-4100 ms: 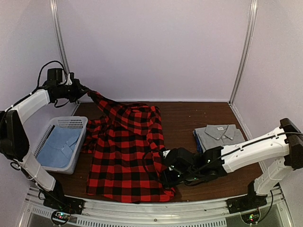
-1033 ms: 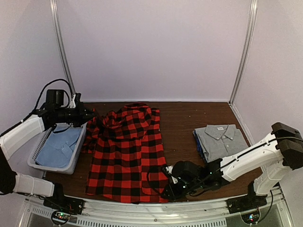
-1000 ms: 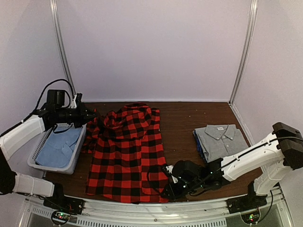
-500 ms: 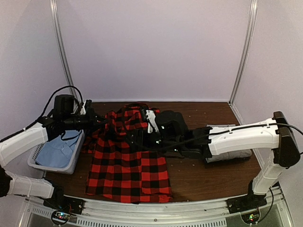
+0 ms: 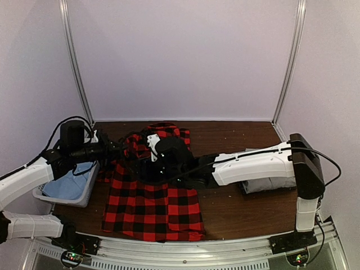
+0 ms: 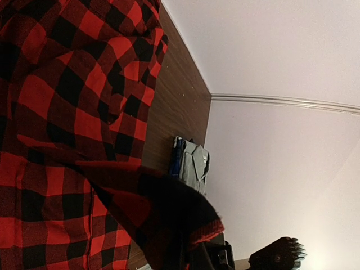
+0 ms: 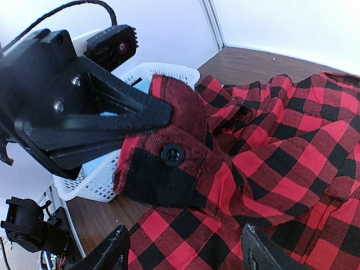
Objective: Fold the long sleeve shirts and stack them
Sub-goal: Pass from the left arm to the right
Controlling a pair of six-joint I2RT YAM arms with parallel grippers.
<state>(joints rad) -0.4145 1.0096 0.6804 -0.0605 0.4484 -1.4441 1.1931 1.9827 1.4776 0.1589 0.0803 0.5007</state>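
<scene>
a: flannel location?
b: the red-and-black flannel (image 5: 152, 208) is spread flat on the table (image 5: 247, 211), hem at the near edge around 6 to 7 o'clock, upper part bunched toward 11 o'clock.
a: left end effector?
b: the left gripper (image 7: 160, 112) is clenched on a cuff (image 7: 169, 174) of the flannel. the cuff is lifted off the table, and one black button (image 7: 172, 153) is seen on it just below the finger tips.
a: right one?
b: the right gripper (image 7: 185, 256) is released, with the fingers (image 7: 115, 250) spread wide and nothing held between them. it is reached across from the 3 o'clock side and pointed at the pinched cuff. the flannel's folds are seen under it; whether the cloth is touched can't be told.
a: other shirt?
b: the grey shirt (image 6: 195, 167) is laid folded at 3 o'clock, well apart from the flannel. in the top view it is mostly hidden by the right arm.
a: anything else?
b: a white basket (image 7: 104, 177) is placed at 9 o'clock just beside the flannel's left edge, with a blue garment (image 5: 70, 185) lying in it.
</scene>
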